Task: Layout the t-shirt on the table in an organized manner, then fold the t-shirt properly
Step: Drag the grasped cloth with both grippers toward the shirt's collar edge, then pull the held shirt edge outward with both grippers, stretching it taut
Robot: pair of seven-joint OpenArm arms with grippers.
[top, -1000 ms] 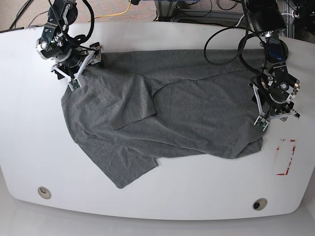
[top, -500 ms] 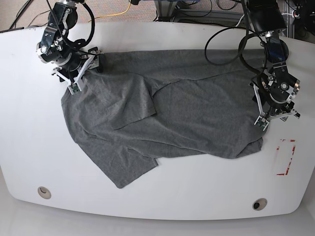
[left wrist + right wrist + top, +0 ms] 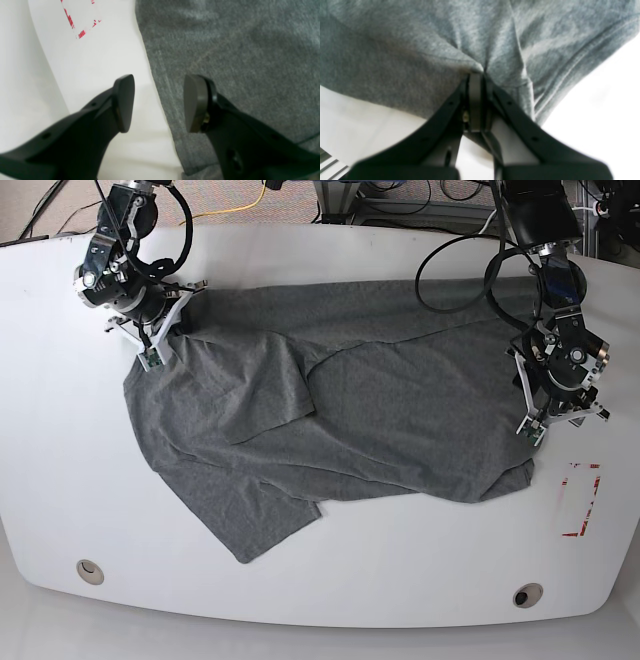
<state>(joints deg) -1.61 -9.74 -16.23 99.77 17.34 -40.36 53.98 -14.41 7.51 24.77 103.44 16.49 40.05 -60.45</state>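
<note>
Working across the base view from its left: my right arm's fingers (image 3: 160,330) are pressed together on a pinch of the t-shirt (image 3: 340,420) at its far left corner, and the right wrist view shows the cloth gathered into a small peak right at the tips. I can't tell how many layers are in that pinch; if it is one thin layer near the hem, a hard pull could slip it out, and if it caught two, the shirt will drag bunched instead of spreading. The t-shirt lies crumpled across the middle of the bench (image 3: 60,430), one flap folded over near centre and a corner trailing toward the near edge, well away from either grommet hole (image 3: 90,570). That folded flap is my main worry: tugging from one corner alone may tighten the fold rather than open it. On the right, my left arm's fingers (image 3: 158,102) stand spread and empty, straddling the shirt's right edge, one tip over bare bench, the other over cloth. They are well clear of the surface. If they come down shallow they may nip only the hem or nothing; too deep, they scrape the bench. The red tape mark (image 3: 580,500) sits just beyond that edge, uncovered.
</note>
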